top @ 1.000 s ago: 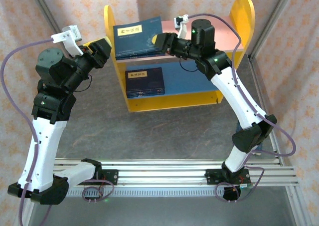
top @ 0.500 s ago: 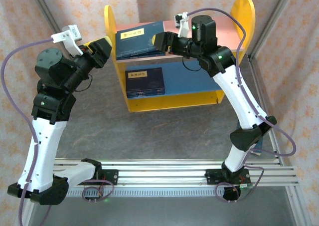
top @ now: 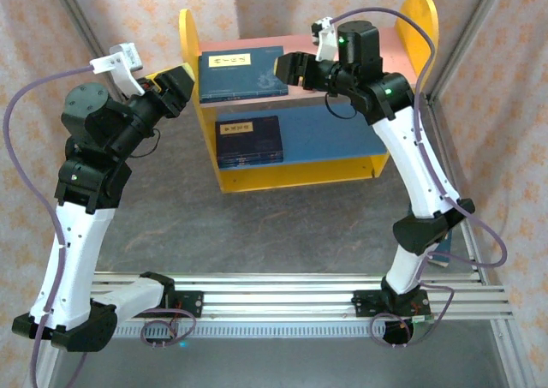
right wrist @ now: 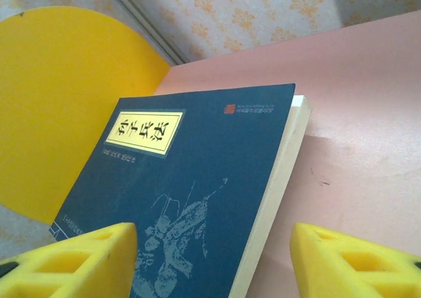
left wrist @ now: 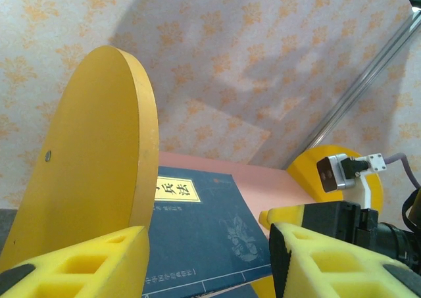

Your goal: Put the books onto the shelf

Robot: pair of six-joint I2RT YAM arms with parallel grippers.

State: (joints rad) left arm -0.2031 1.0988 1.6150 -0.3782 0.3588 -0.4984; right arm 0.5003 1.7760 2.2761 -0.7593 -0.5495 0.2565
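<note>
Right wrist view: the thin navy-blue book (right wrist: 191,199) lies flat on the pink upper board (right wrist: 368,114) of the yellow-sided wooden shelf (right wrist: 59,100), long axis pointing at the nearer right jaws, spread apart just before it.

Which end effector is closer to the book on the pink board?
Right. The right end effector, open, is beside the book; the left end effector is outside the yellow side panel.

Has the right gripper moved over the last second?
Yes. The right gripper has drawn back rightward, farther from the shelf's left yellow side panel, leaving the book flat on the pink board.
</note>
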